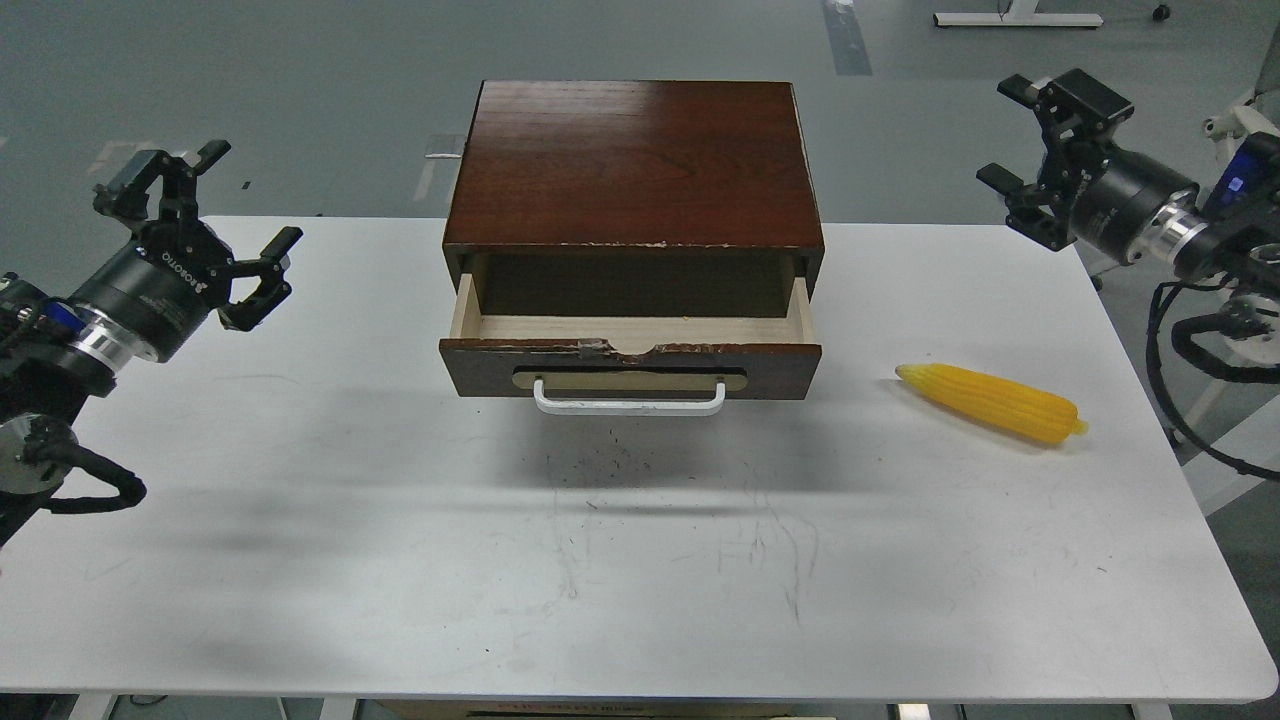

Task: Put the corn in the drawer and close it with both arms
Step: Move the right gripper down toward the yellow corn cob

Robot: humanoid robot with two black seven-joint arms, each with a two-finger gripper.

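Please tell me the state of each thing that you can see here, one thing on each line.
drawer: partly pulled out, nothing visible inside.
corn: lying flat on the table, right of the drawer, not held.
left gripper: open, holding nothing, above the table.
right gripper: open, holding nothing, raised.

White table: surface scuffed, dark scratch marks near its middle. Grey floor lies beyond the table's far edge
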